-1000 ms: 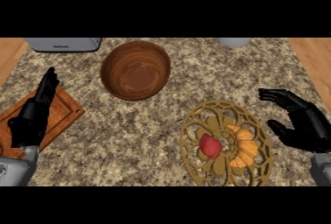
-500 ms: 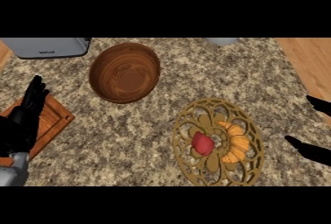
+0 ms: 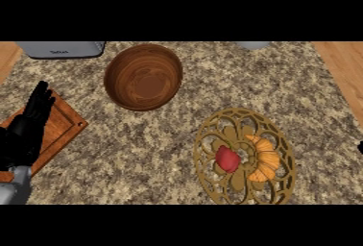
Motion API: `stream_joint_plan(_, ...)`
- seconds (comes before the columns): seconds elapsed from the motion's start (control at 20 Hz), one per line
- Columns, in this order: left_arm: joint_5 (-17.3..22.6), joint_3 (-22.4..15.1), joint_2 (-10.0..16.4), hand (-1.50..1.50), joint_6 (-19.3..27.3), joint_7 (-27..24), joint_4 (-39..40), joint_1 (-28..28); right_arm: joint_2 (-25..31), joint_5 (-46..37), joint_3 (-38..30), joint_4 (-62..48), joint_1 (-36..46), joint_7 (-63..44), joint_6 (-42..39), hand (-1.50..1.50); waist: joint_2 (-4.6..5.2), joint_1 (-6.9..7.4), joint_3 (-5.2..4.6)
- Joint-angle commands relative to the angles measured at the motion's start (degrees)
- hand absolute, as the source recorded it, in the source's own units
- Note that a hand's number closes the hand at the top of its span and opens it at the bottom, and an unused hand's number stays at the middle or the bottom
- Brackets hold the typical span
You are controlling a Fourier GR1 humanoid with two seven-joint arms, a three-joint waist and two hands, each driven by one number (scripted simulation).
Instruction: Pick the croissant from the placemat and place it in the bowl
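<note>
One counter [image 3: 142, 158] carries everything. On it there is one wooden bowl [image 3: 144, 77], toward the far edge, and one round openwork placemat [image 3: 245, 192], toward the near right corner. The placemat holds two things: one croissant [image 3: 264, 157] and one red fruit [image 3: 227, 159], side by side. One wooden board [image 3: 64, 126] lies at the left edge. Two grey things stand along the far edge, both cut off by the view: one boxy appliance [image 3: 60, 48] at the far left corner and one smaller object [image 3: 253, 45] right of the bowl. One left hand [image 3: 27, 132] shows over the board, fingers straight; of the right hand [image 3: 361, 147] only one dark sliver shows at the right edge.
</note>
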State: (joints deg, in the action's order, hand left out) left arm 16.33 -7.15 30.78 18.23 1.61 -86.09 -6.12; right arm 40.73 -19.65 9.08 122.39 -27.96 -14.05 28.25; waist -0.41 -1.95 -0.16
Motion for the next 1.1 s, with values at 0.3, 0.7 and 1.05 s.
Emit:
stream_joint_plan(0.3, -1.2, 1.7, -1.0, 0.00, -2.4, 3.6, -1.5, -2.9, 5.2, -1.6, -3.6, 7.9, 13.5, -24.9, -16.3, -1.50, 0.52, 2.48, 0.10)
stream_joint_plan(0.7, -2.9, -0.1, -2.9, 0.00, -2.3, 3.2, -1.4, -3.2, 13.1, 10.1, 0.4, 1.0, 27.0, -36.9, -35.0, -1.50, 0.80, 3.94, 0.05)
stream_joint_plan(1.05, -3.2, 1.5, -4.0, 0.00, -5.0, 0.3, 1.7, -2.3, 6.5, 16.6, 6.1, -9.4, 39.3, -40.8, -44.9, -1.50, 0.60, 3.15, 0.10)
